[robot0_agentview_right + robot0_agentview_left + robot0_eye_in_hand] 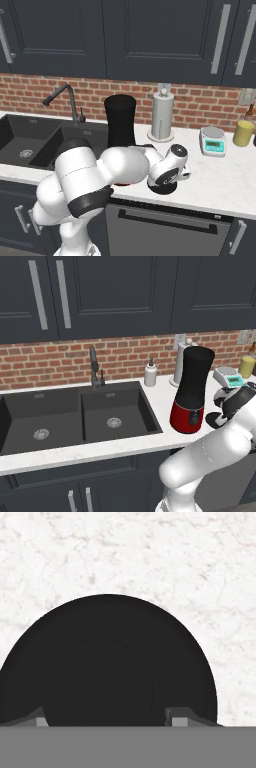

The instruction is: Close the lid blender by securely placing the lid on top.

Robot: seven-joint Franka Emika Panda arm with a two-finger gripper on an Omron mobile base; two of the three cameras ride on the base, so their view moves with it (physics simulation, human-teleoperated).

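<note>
One blender (192, 391) stands on the white counter (165, 401), its red base just off the sink's right edge and its tall black jar open at the top. One lid (107, 667), a flat black disc, lies on the counter at about four o'clock from the blender base in the left base view, close beside it. In the hand view the lid sits low and centre on the speckled white surface, a raised round middle faintly visible.

The gripper (107, 721) hangs directly over the lid, its two fingertips (177, 717) showing at five and seven o'clock of the disc, spread to either side of the central knob; whether they touch or grip anything I cannot tell.

Around it: one double sink (80, 416) with one dark faucet (94, 368) at the blender's nine o'clock; one small white soap bottle (150, 374) at eleven; one paper-towel roll (163, 116) on a stand behind the jar; one white-and-teal kitchen scale (213, 140) at two o'clock; one yellow jar (243, 133) beyond it. In the right base view the arm's own white bulk covers the blender's base and part of the lid.
</note>
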